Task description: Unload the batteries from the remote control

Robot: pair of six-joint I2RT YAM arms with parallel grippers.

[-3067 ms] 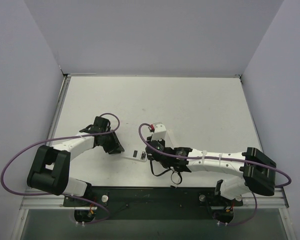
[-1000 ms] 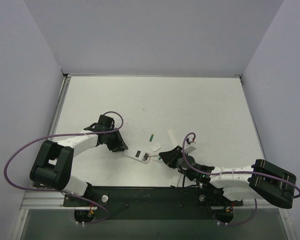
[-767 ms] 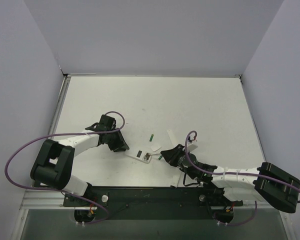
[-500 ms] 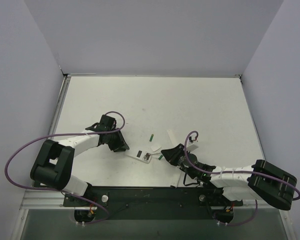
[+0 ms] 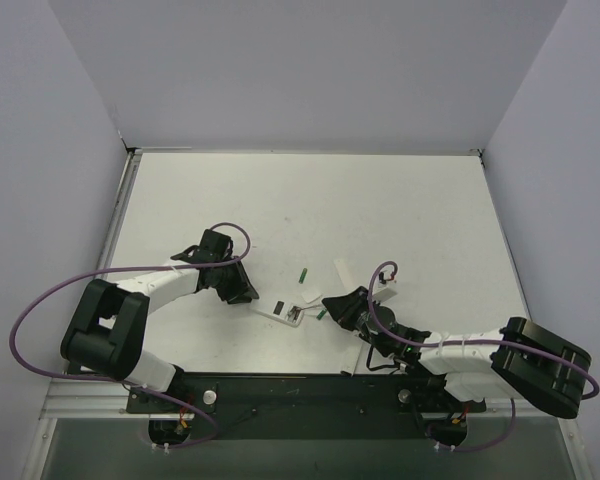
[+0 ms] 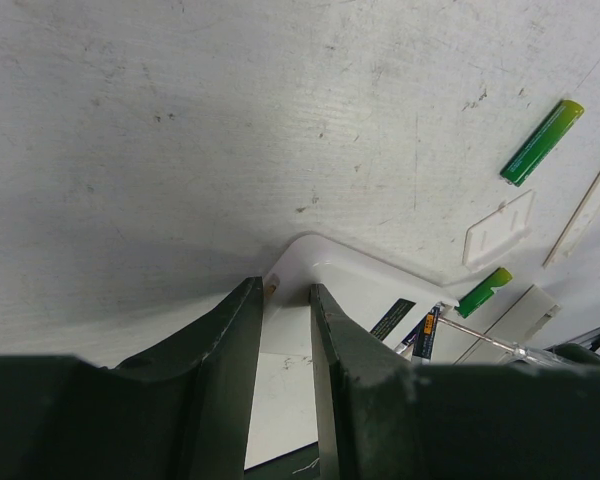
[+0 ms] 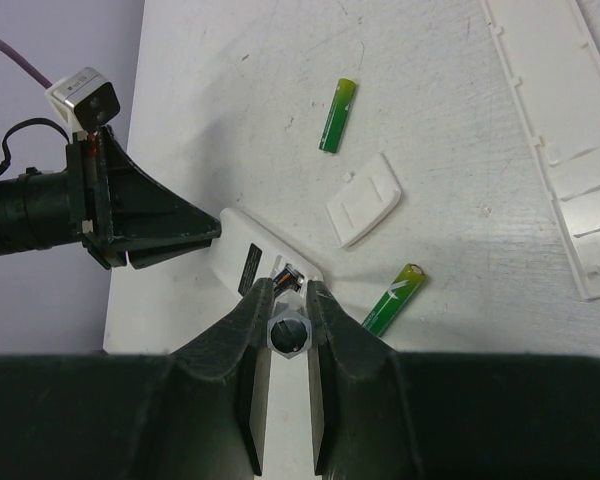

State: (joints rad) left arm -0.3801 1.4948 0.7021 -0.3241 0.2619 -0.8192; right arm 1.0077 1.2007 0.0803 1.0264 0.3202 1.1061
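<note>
The white remote [image 5: 278, 309] lies open side up. My left gripper [image 5: 242, 290] is shut on its left end; in the left wrist view the remote's corner [image 6: 345, 290] sits between the jaws of that gripper [image 6: 285, 292]. A dark battery [image 7: 287, 272] still sits in the compartment. My right gripper [image 7: 289, 292] is shut on a thin tool with a hexagonal handle [image 7: 287, 334], its tip at the compartment. One green battery [image 7: 337, 115] lies on the table beyond the remote. Another green battery [image 7: 395, 298] lies just right of it.
A small white cover piece [image 7: 363, 212] lies between the two green batteries. A long white cover strip [image 7: 560, 130] lies to the right. Both arms crowd the near middle of the table [image 5: 400, 210].
Since three seconds ago my right arm has swung from over the remote to its right side, and two green batteries and the cover pieces now show. Over the last second hardly anything moved.
</note>
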